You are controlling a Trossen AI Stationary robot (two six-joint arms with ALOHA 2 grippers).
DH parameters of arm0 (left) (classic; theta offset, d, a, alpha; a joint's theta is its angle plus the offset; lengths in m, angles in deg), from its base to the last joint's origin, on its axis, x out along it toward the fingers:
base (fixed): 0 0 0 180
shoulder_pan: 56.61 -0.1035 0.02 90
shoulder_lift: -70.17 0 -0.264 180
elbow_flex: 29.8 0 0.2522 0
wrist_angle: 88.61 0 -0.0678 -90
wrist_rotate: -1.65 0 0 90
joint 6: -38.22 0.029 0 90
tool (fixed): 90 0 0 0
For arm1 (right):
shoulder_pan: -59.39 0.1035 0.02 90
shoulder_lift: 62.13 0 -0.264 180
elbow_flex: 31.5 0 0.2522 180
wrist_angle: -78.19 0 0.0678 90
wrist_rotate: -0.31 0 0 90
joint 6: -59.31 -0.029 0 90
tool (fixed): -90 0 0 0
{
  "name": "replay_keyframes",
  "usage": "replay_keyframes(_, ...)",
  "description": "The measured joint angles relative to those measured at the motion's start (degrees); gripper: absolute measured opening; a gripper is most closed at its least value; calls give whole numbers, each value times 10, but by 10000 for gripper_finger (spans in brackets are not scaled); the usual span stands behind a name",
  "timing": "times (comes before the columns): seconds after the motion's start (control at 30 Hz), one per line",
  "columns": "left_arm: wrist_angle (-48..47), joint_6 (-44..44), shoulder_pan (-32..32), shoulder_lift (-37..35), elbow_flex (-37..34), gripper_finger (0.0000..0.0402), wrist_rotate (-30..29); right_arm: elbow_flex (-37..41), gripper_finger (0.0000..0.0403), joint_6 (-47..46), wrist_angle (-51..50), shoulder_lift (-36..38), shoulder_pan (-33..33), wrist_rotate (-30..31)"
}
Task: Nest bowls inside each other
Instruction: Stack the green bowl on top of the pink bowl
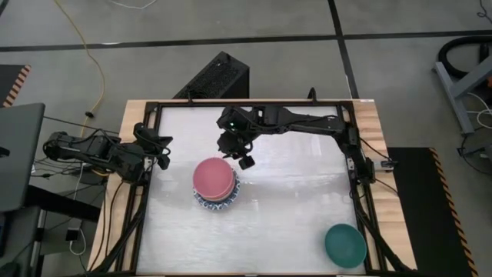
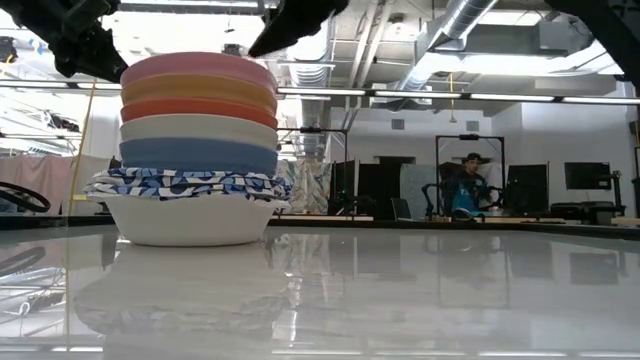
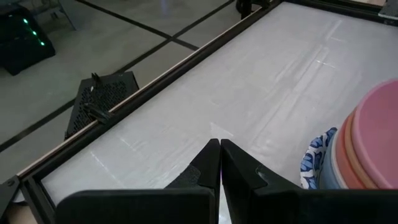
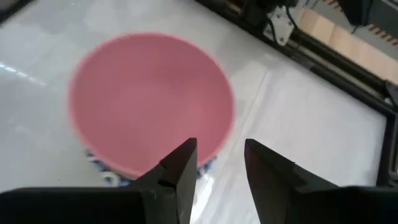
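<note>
A stack of nested bowls (image 1: 214, 185) stands left of the table's middle. Its lowest white bowl (image 2: 190, 220) rests on the table, with blue-patterned rims (image 2: 185, 184) just above. On top sit dark blue, cream, red, orange and pink bowls, the pink bowl (image 4: 149, 99) uppermost. A teal bowl (image 1: 344, 244) stands alone at the near right corner. My right gripper (image 4: 219, 155) hovers open just above the stack's far right side, touching nothing. My left gripper (image 3: 220, 146) is shut and empty at the table's left edge.
A black frame (image 1: 355, 154) runs around the white table top. A dark box (image 1: 215, 77) stands on the floor beyond the far edge. Bare table surface lies between the stack and the teal bowl.
</note>
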Motion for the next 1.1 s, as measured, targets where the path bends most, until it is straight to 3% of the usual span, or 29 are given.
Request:
replay_keyframes(0.2, 0, 0, 0, 0, 0, 0, 0, 0, 148, -79, -112, 38, 15, 88)
replay_keyframes(0.5, 0, 0, 0, 0, 0, 0, 2, 15, 139, -314, -377, 52, 6, 102)
replay_keyframes(0.63, 0, 0, 0, 0, 0, 0, 4, 136, 131, -356, -375, 103, 27, 111)
replay_keyframes(0.77, 0, 7, 0, 0, 0, 0, 4, 295, 128, -427, -363, 206, 63, 118)
replay_keyframes(0.93, 0, 9, 0, 0, 0, 0, 4, 484, 128, -592, -276, 351, 122, 121)
replay_keyframes(1.1, 0, 8, 0, 0, 0, 0, 4, 601, 128, -782, -250, 470, 206, 119)
